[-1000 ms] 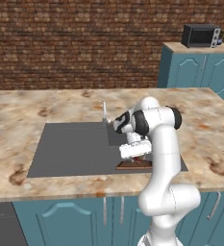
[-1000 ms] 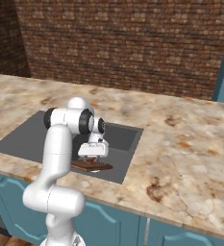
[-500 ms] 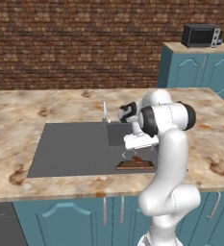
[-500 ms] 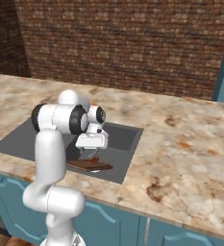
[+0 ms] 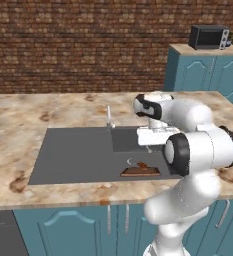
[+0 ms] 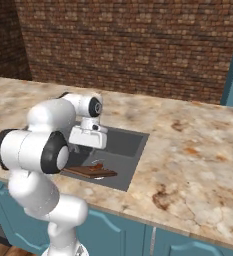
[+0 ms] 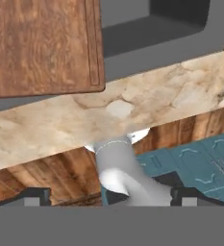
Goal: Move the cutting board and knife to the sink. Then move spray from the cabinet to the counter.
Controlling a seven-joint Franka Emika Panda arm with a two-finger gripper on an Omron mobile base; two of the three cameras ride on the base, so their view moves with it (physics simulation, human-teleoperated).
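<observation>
One board in the sink — our gripper free of it.
We see the board (image 5: 140,171) at centre frame in the left base view, lying in the sink (image 5: 73,160) by its near wall, with a small knife (image 5: 142,165) on top. Gripper (image 7: 111,193) tips sit far apart at the hand view's bottom corners, holding nothing; counter (image 7: 180,93) crosses mid-frame.
</observation>
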